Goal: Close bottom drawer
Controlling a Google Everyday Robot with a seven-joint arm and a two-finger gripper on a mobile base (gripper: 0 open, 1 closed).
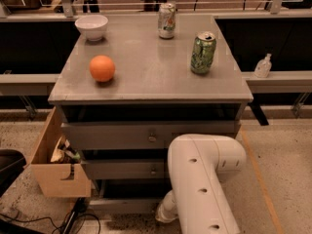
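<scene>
The grey cabinet (146,135) has three drawers. The bottom drawer (122,206) is the lowest one, with a low plain grey front, and stands a little way out from the cabinet, a dark gap showing above its front. My white arm (204,179) reaches down in front of the cabinet's right half. Its wrist (166,211) ends right at the bottom drawer's front. The gripper is hidden below the wrist at the frame's lower edge.
The upper drawer (151,136) and the middle drawer (146,169) have small knobs. On top stand an orange (102,68), a white bowl (92,27) and two cans (203,52). An open cardboard box (56,169) sits on the floor at the left, with cables beside it.
</scene>
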